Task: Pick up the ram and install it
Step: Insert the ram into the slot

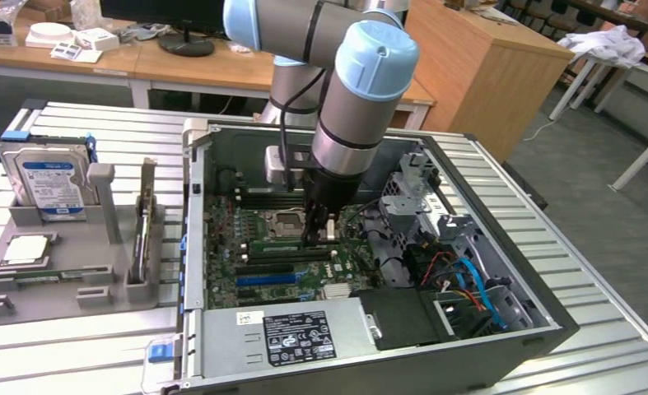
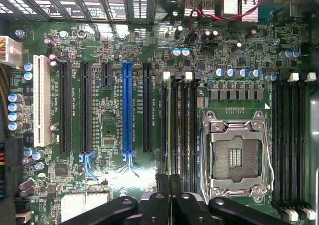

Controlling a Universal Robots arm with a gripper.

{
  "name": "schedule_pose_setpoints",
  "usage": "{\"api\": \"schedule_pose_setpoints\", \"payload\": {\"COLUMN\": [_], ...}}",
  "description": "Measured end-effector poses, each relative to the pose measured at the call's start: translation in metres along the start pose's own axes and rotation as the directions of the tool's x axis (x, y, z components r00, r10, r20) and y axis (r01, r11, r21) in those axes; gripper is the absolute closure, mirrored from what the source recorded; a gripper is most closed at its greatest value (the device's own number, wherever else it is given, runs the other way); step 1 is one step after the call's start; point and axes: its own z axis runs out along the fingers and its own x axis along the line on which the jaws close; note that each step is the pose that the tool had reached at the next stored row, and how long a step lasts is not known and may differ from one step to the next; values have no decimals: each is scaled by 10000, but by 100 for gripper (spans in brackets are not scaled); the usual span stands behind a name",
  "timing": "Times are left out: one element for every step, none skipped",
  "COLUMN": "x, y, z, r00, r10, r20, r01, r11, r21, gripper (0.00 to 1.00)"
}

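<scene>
I'm reading the hand (image 1: 326, 234) as hanging low inside the open case (image 1: 412, 366), fingers (image 2: 162, 195) closed on the thin edge of a green stick, over the dark memory slots (image 2: 179, 130) beside the bare socket (image 2: 234, 158). I'm taking the thin stick at the fingers for the ram (image 1: 145, 226): long axis running along the slots. The grey rack is carrying an upright hard drive (image 1: 47, 177) and a flat chip (image 1: 27, 249)
</scene>
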Motion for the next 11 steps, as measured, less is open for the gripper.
{"api": "schedule_pose_setpoints", "payload": {"x": [0, 1, 2, 2, 3, 3, 3, 3, 3, 3, 3], "y": [0, 0, 0, 0, 0, 0, 0, 0, 0, 0, 0], "z": [0, 3, 10, 17, 21, 21, 21, 22, 22, 22, 28], "r00": [10000, 10000, 10000, 10000, 10000, 10000, 10000, 10000, 10000, 10000, 10000], "r10": [0, 0, 0, 0, 0, 0, 1, 1, 0, 0, 0], "r20": [0, 0, -1, -1, -3, -3, -3, -3, -2, -1, 1], "r01": [0, 0, 0, 0, 0, 0, -1, -1, 0, 0, 0], "r11": [10000, 10000, 10000, 10000, 10000, 10000, 10000, 10000, 10000, 10000, 10000], "r21": [0, 1, 0, 0, -1, -1, -1, -1, 0, 0, 1], "gripper": [88, 88, 88, 88, 88, 88, 88, 88, 88, 88, 88]}}
